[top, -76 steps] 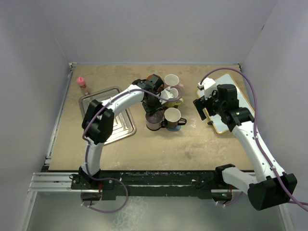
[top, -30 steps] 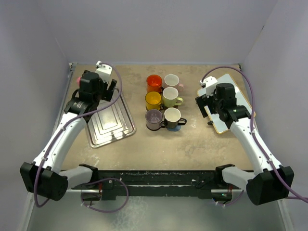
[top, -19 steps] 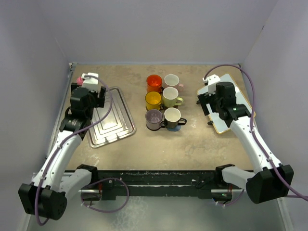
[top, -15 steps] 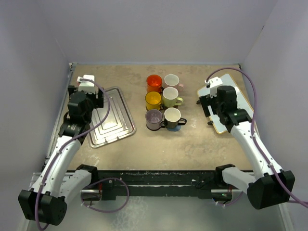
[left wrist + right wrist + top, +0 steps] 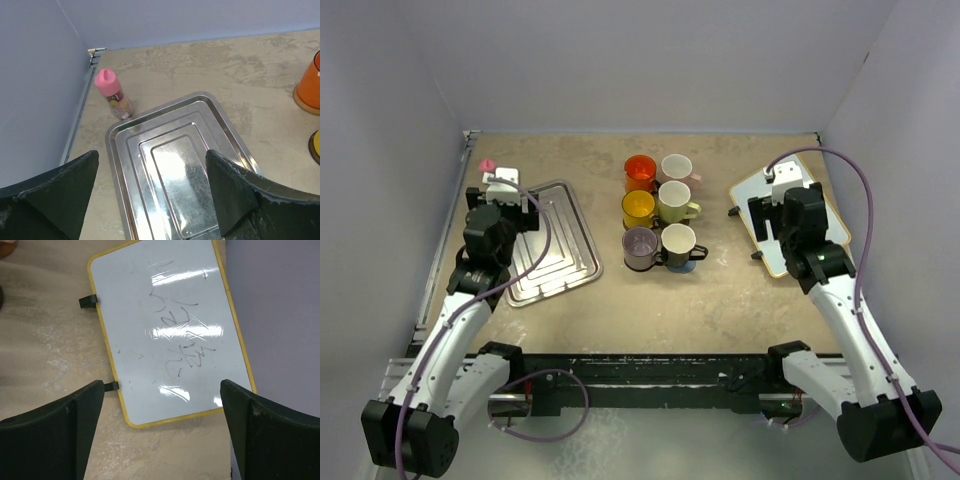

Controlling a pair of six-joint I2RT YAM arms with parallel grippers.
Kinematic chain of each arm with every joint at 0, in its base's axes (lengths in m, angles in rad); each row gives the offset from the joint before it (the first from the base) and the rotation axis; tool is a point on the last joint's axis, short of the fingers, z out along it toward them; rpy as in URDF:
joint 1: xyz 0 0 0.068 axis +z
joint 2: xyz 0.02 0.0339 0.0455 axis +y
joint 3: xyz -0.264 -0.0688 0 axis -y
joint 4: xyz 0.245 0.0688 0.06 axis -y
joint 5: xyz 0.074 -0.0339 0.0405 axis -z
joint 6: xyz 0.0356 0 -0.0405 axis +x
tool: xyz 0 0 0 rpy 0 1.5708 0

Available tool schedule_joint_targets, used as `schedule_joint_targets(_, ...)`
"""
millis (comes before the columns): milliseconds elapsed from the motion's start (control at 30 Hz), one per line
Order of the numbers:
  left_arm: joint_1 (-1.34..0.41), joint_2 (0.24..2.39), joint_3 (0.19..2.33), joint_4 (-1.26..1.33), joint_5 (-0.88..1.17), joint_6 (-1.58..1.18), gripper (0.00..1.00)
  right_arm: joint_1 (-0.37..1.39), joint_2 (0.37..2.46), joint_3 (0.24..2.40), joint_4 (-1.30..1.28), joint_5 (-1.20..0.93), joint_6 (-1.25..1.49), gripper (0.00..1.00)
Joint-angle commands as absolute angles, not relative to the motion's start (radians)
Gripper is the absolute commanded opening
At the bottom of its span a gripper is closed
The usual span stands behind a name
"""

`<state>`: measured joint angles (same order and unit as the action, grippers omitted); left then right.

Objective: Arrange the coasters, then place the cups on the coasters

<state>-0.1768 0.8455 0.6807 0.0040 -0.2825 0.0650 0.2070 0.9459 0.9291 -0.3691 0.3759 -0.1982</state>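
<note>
Several cups stand in two rows at mid-table: red-orange (image 5: pixel 640 168), pink (image 5: pixel 677 167), yellow (image 5: pixel 638 208), cream-green (image 5: pixel 674 201), purplish glass (image 5: pixel 640 245), and black with a white inside (image 5: pixel 678 240). The coasters lie mostly hidden under them. A grey-blue coaster rim (image 5: pixel 695 263) shows, and a brown coaster (image 5: pixel 305 102) under the red-orange cup (image 5: pixel 312 80). My left gripper (image 5: pixel 505 205) (image 5: pixel 150 200) hangs open over the silver tray. My right gripper (image 5: pixel 770 218) (image 5: pixel 162 440) hangs open over the whiteboard. Neither holds anything.
A silver metal tray (image 5: pixel 560 255) (image 5: pixel 175 165) lies at the left, with a small pink-capped bottle (image 5: pixel 487 165) (image 5: pixel 114 92) behind it near the left wall. A yellow-framed whiteboard (image 5: pixel 760 185) (image 5: pixel 165 330) lies at the right by the wall.
My left arm has left the cups, swung to the back left and drawn back over the tray's left side. The right arm has shifted slightly right. The cups have not moved.
</note>
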Motion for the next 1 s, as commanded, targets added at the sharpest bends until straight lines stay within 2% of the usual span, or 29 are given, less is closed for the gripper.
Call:
schedule_joint_targets(0, -0.170, 0.838, 0.755, -0.017, -0.276, 0.131, 0.84, 0.202, 0.904, 0.945, -0.344, 0.425, -0.207, 1.00)
schedule_joint_targets(467, -0.118, 0.765, 0.831, -0.151, -0.286, 0.162, 0.85, 0.202, 0.777, 0.916, -0.330, 0.392, -0.225, 1.00)
schedule_joint_targets(967, -0.097, 0.748, 0.861, -0.211, -0.248, 0.153, 0.85, 0.201, 0.742, 0.913, -0.326, 0.380, -0.230, 1.00)
